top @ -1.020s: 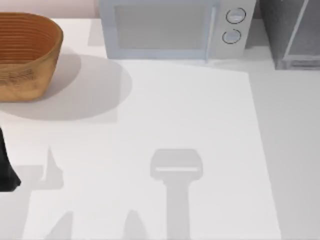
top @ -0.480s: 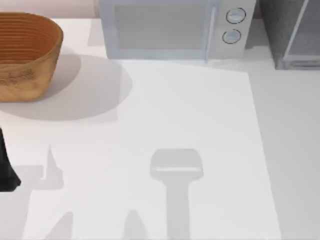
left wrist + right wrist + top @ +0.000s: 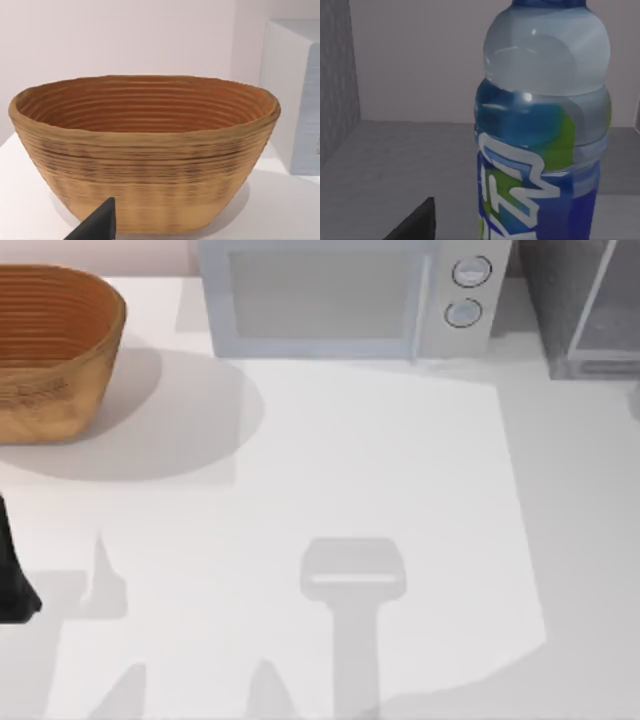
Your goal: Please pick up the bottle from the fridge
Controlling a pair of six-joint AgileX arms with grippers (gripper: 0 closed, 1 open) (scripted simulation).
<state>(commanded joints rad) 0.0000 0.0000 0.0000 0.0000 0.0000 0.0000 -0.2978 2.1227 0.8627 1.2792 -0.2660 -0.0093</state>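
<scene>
Right gripper: a dark fingertip (image 3: 417,222) juts in at the edge of the right wrist view, close to the clear plastic bottle with blue cap and blue-green-white label (image 3: 542,130). Can't tell if the jaws are open or closed, or whether they touch the bottle.

Bottle is upright over the shaded table, outside the dark grey boxy fridge (image 3: 585,305), its speckled outer side to the left, pale room wall behind. In the top view the fridge sits at the far right corner of the table, right of the white microwave with two round knobs (image 3: 340,295).

Step in hand, imo: prob carrying the bottle, already out of the fridge. To do it well, keep the bottle's body btwn the fingers, hold it upright and steady, and move it w/o clipping the fridge.

Pose: wrist cam looks level across the table beside the fridge, so the forearm is prob held horizontally.

Left gripper (image 3: 95,225): parked at the table's left edge, facing the woven tan oval basket (image 3: 145,150); its state is not readable.
</scene>
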